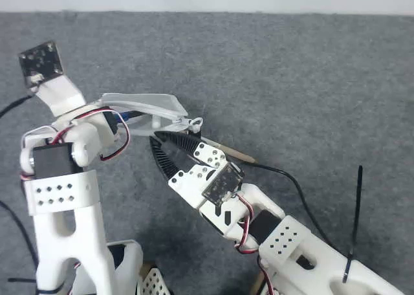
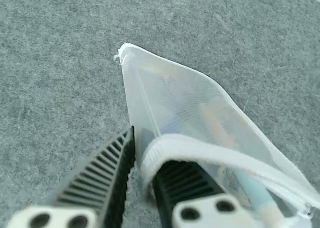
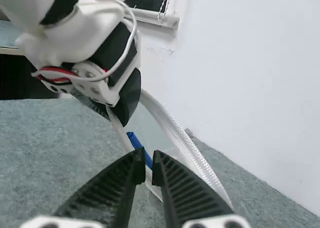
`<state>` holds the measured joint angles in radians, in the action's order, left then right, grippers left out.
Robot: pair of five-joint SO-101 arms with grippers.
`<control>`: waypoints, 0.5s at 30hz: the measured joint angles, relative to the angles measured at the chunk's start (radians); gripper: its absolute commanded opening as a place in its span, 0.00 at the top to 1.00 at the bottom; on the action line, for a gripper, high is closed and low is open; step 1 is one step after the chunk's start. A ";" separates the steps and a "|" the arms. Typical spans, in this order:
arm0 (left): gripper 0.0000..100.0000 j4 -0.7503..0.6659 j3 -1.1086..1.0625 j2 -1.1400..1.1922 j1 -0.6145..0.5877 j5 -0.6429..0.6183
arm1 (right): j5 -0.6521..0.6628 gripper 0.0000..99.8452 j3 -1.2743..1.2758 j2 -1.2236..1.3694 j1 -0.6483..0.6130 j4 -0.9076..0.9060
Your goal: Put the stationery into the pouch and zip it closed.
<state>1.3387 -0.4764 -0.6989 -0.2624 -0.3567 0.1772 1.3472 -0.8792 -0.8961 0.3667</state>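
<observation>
Above the table (image 1: 291, 62), leftward: left gripper (image 2: 145, 148) pinches the pouch (image 2: 185, 103) by its rim, one finger inside. Pens (image 2: 252, 190) show through. Soft, light mesh, likely to sag; grip the firmer zip band (image 2: 210, 155). Right gripper (image 3: 148, 160) sits beside it, fingers almost pressed together, empty. What looks like a pencil (image 1: 236, 154) pokes out beneath.

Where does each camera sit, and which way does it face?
High view: fixed above, looking down at the grey mat; left arm holds the pouch, right arm beside it.
Left wrist view: on the left wrist, facing along its own jaws, clamped on the pouch rim.
Right wrist view: on the right wrist, facing past its own jaws toward pouch and left arm.
Shared: all show the pouch.
</observation>
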 measured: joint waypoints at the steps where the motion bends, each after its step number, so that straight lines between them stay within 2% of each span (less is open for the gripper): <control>1: 0.99 0.000 0.000 0.000 0.000 0.000 | 0.000 0.98 0.000 0.000 0.000 0.005; 9: 0.99 0.000 0.000 0.000 0.000 0.000 | 0.000 0.98 -0.066 0.011 0.020 0.011; 15: 0.99 -0.002 0.000 0.000 0.000 0.000 | -0.002 0.98 -0.176 0.242 0.040 0.011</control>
<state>1.3372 -0.4764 -0.6989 -0.2624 -0.3567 0.1757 1.1707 -0.6368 -0.8562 0.3775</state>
